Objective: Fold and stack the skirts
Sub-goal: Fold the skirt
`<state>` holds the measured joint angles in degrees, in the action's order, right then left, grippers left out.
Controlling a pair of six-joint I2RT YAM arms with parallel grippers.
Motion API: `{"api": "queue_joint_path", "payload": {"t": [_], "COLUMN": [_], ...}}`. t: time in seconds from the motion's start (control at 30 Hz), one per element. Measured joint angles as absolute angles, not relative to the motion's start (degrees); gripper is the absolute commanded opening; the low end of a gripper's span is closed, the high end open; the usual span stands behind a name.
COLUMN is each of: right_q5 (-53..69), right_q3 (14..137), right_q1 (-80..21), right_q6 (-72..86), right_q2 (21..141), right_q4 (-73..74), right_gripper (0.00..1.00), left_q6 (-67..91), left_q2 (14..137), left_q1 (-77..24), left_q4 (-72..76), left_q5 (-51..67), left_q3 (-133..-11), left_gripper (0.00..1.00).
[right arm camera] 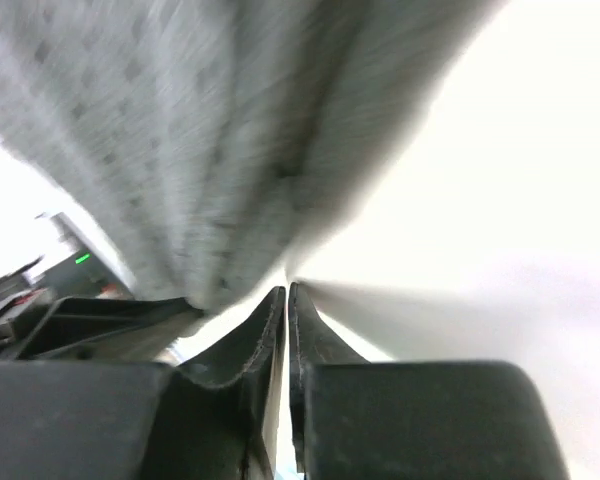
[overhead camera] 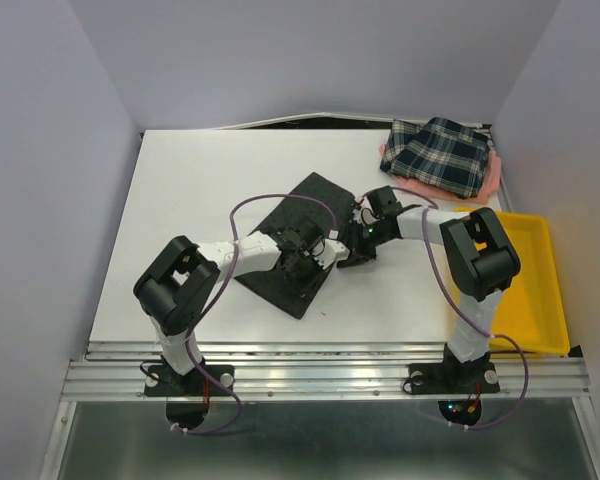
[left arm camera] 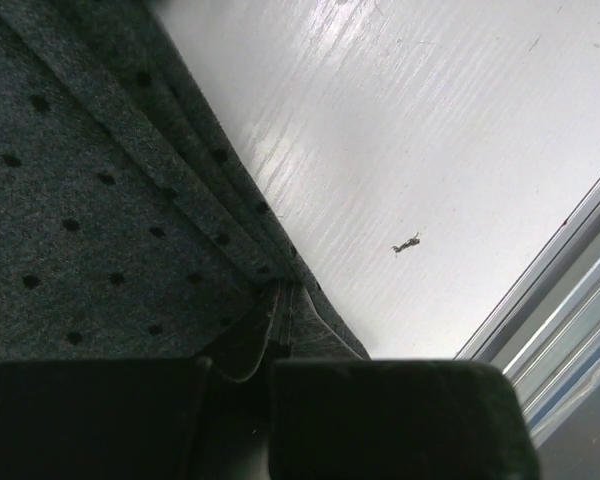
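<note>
I pinch the dark skirt (overhead camera: 308, 198) with left gripper (left arm camera: 270, 366), squeezed tight, to fold it; right gripper is shut but empty.

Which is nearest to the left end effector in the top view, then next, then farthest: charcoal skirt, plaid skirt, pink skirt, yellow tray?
From the left end effector:
1. The charcoal skirt, directly under it, mid-table.
2. The plaid skirt, far right corner; the pink skirt lies beneath it, too close to call between them.
3. The yellow tray, at the table's right edge.
</note>
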<state>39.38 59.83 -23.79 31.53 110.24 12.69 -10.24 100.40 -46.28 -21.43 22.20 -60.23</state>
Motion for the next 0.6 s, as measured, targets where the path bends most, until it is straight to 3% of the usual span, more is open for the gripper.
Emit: {"api": "queue_joint_path", "payload": {"t": [0.17, 0.37, 0.47, 0.6], "right_q5": [35.14, 32.34, 32.34, 33.45], "right_q3": [70.46, 78.59, 82.83, 91.55], "right_q1": [-16.36, -13.21, -13.61, -13.96], "right_q6": [21.12, 16.86, 16.75, 17.91], "right_q2": [110.28, 110.24, 110.72, 114.19], "right_q4": [28.38, 34.13, 34.61, 33.01], "right_gripper": [0.08, 0.11, 0.17, 0.33], "left_q6": [-11.16, -12.45, -13.28, -14.98], "left_q2": [100.44, 101.41, 101.91, 101.95], "left_q1": [-46.28, -46.30, -46.39, -46.50], "left_q4": [-21.54, -22.96, -23.86, -24.32], "left_q5": [22.50, 22.55, 22.48, 22.22], "left_q3": [-60.25, -61.52, -62.26, -62.37], "left_gripper": [0.00, 0.00, 0.00, 0.00]}}
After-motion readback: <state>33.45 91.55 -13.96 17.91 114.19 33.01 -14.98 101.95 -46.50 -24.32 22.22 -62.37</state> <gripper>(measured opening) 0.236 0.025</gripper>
